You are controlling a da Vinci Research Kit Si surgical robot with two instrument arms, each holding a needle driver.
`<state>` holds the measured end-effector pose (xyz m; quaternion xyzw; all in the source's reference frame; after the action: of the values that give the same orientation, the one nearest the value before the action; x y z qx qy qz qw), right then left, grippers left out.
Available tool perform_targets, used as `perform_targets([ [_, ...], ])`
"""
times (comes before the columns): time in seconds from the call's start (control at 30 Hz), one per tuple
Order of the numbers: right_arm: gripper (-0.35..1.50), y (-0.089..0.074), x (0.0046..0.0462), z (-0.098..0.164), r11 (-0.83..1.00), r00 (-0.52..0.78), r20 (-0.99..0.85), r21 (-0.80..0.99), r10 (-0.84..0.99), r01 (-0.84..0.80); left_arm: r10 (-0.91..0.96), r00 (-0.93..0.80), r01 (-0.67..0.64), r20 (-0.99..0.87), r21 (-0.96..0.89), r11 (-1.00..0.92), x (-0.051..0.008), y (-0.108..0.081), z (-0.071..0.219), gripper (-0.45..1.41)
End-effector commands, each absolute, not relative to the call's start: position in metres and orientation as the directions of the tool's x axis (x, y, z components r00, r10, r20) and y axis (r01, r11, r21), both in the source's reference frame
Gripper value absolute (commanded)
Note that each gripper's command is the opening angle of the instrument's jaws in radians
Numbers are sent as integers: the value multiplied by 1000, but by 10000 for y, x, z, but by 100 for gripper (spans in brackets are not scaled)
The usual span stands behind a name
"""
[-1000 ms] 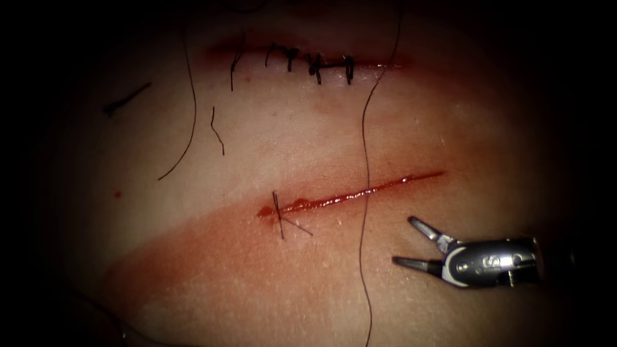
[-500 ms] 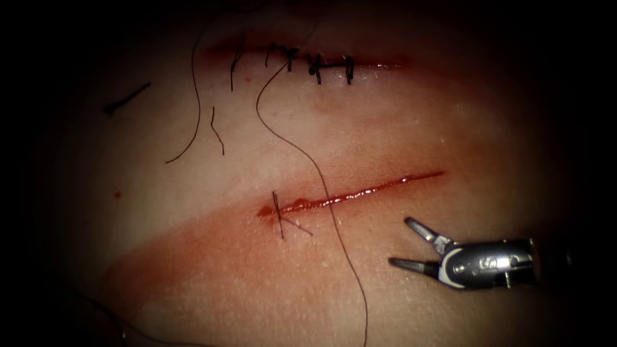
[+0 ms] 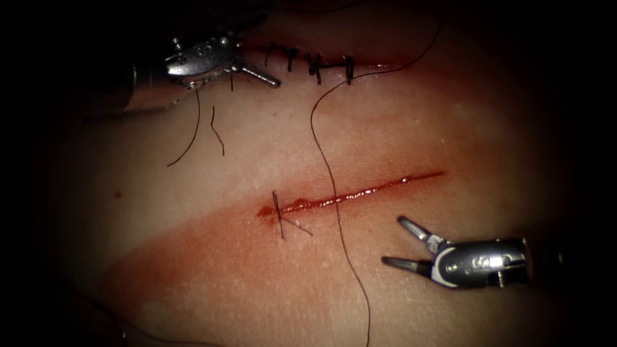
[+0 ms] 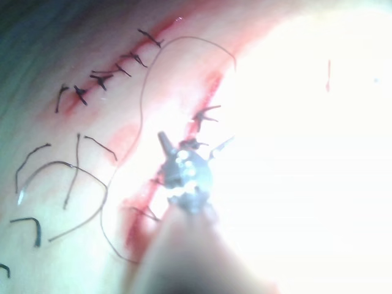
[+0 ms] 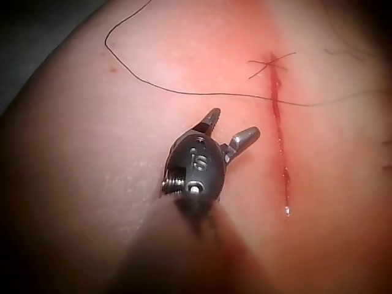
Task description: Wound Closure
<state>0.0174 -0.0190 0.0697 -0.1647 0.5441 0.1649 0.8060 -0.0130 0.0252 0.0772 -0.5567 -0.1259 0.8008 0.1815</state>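
The open cut (image 3: 360,191) runs across the tissue (image 3: 450,115) with one knotted stitch (image 3: 278,215) at its left end. A long dark thread (image 3: 324,164) lies loose over the tissue and crosses the cut near its middle. My right tool (image 3: 393,241) hovers below the cut's right half, jaws open and empty; the right wrist view shows it (image 5: 231,125) beside the cut (image 5: 278,141). My left tool (image 3: 265,58) is at the upper left over an older stitched cut (image 3: 321,64), jaws open (image 4: 196,139) and holding nothing.
Short cut ends of thread (image 3: 217,132) and a longer curved strand (image 3: 191,132) lie on the tissue at the upper left. Red fluid stains the tissue (image 3: 212,250) below the cut's left end. Several more loose thread pieces (image 4: 73,177) lie near the left tool.
The left tool has come into view at the upper left. The long thread swung left, now bending up to the upper right. The right tool drifted slightly left.
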Motion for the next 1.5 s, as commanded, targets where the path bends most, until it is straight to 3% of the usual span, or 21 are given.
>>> perform_targets([
  [0.03,143,-197,182,702,893,350,-933,-82,88,-443,436,-313,-146,-844,-411,-900,-131,241,776,119],
  [0.23,143,-196,182,702,894,348,-933,-80,88,-441,515,-256,-116,-818,-503,-856,-132,168,763,109],
  [0.57,143,-194,163,691,898,349,-932,-72,94,-433,685,-82,-42,-724,-684,-728,-210,45,779,98],
  [1.5,143,-199,159,685,890,346,-933,-77,95,-450,778,-44,-9,-627,-778,-628,-277,-1,831,96],
])
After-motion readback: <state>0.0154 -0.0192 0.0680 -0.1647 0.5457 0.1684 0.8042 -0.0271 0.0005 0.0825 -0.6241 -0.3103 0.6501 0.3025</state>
